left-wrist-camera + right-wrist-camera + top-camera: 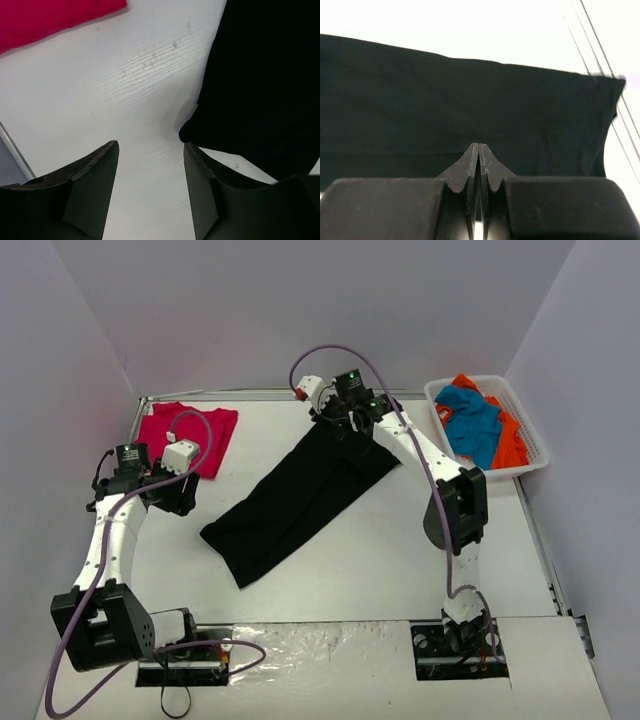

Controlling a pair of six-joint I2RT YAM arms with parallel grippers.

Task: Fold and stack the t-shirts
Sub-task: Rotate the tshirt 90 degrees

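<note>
The black t-shirt (290, 500) lies folded into a long band on the table (400, 570), to the left of the white basket (480, 379). Its long axis runs diagonally: the far end points toward the basket and the near end points away from it. At the end nearer the basket, the right gripper (479, 150) has its jaws pressed together over the cloth. At the end farther from the basket, the left gripper (150, 192) has its jaws apart with nothing between them. The red t-shirt (190, 435) lies even farther from the basket. The blue t-shirt (470, 425) and the orange t-shirt (512, 445) are inside the basket.

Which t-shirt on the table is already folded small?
The crimson-red cloth t-shirt at the far left; the large black cloth t-shirt lies in a long diagonal strip.
</note>
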